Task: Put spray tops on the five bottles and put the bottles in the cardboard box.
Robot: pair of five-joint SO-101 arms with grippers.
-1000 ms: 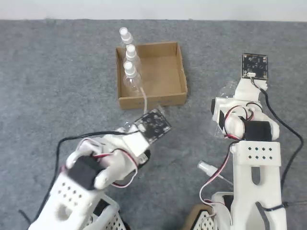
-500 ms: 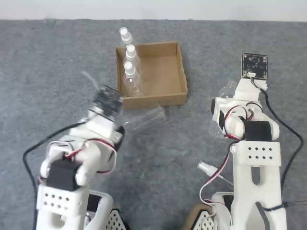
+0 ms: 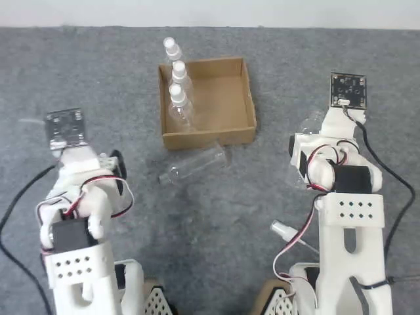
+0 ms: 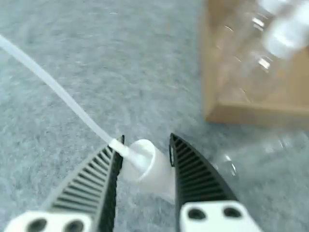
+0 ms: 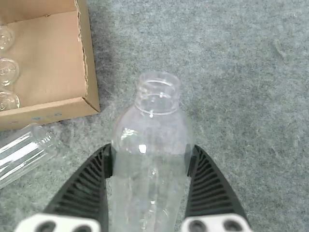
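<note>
My left gripper is shut on a white spray top whose long dip tube sticks out over the carpet, left of the cardboard box. My right gripper is shut on an upright clear bottle with an open neck, right of the box; the same bottle shows beside the right arm from above. Three bottles with spray tops stand along the box's left wall. Another clear bottle without a top lies on its side just in front of the box.
A loose spray top lies on the grey carpet near the right arm's base. The left arm stands at the left of the table, the right arm at the right. Bare box floor shows right of the standing bottles.
The left arm has swung from just in front of the box out to the left side of the table, uncovering the lying bottle. The right arm has kept still.
</note>
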